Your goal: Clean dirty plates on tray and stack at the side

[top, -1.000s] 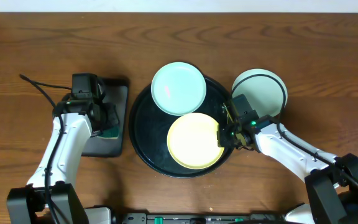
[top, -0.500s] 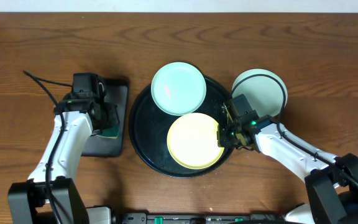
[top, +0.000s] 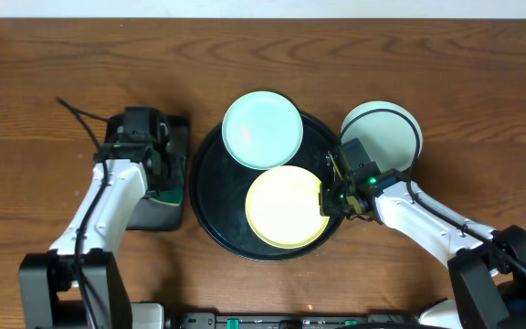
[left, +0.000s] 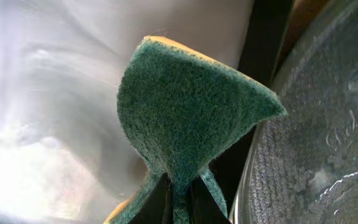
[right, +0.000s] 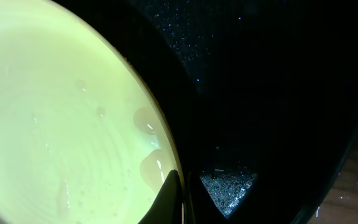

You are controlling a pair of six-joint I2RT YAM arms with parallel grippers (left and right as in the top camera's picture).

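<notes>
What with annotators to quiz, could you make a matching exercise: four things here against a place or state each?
1 yellow plate
2 sponge
3 cable-crossed mint plate
4 other mint plate

A on the table, right of the round tray
B overlapping the tray's far rim
C pinched in the left claw
D inside the tray, near side

Pairs: 1-D, 2-C, 3-A, 4-B

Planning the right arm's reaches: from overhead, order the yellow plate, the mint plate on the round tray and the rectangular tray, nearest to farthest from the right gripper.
From the right gripper:
1. yellow plate, its rim in the jaws.
2. mint plate, at the far edge of the round tray.
3. rectangular tray, far left.
</notes>
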